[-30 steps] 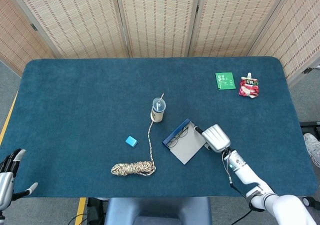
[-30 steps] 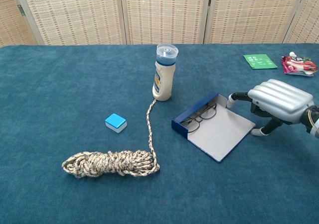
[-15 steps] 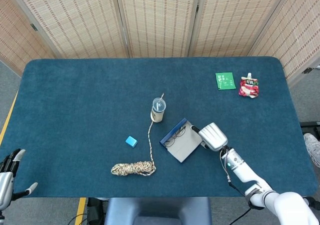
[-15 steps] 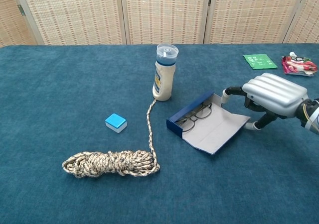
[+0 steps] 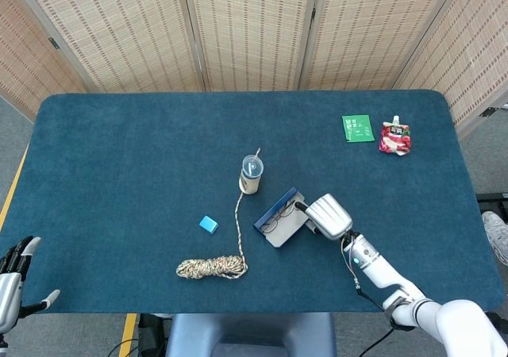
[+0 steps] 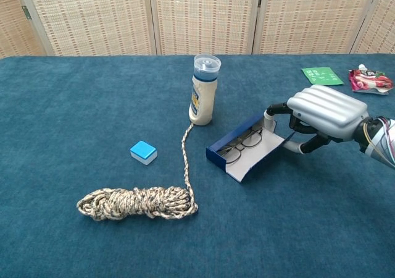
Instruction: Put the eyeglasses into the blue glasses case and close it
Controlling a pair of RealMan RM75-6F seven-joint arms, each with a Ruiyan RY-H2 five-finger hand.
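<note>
The blue glasses case (image 5: 272, 211) (image 6: 229, 144) lies open mid-table, right of the rope's tail. The eyeglasses (image 5: 275, 217) (image 6: 242, 145) lie folded inside its tray. Its grey-lined lid (image 5: 290, 224) (image 6: 263, 154) is tilted up off the cloth, leaning toward the tray. My right hand (image 5: 327, 216) (image 6: 324, 112) is at the lid's right edge, holding it with a finger over the far corner and the thumb under the near corner. My left hand (image 5: 14, 282) hangs off the table's near left corner, fingers apart and holding nothing.
A squeeze bottle (image 5: 251, 174) (image 6: 204, 99) stands just behind the case. A coiled rope (image 5: 212, 267) (image 6: 139, 202) runs up to it. A small blue block (image 5: 209, 224) (image 6: 143, 152) lies left. A green card (image 5: 358, 128) (image 6: 322, 75) and a red pouch (image 5: 395, 138) (image 6: 369, 80) sit far right.
My right hand has moved left and raised the lid from flat on the cloth to tilted up over the tray. The case slid slightly left. The left hand is still.
</note>
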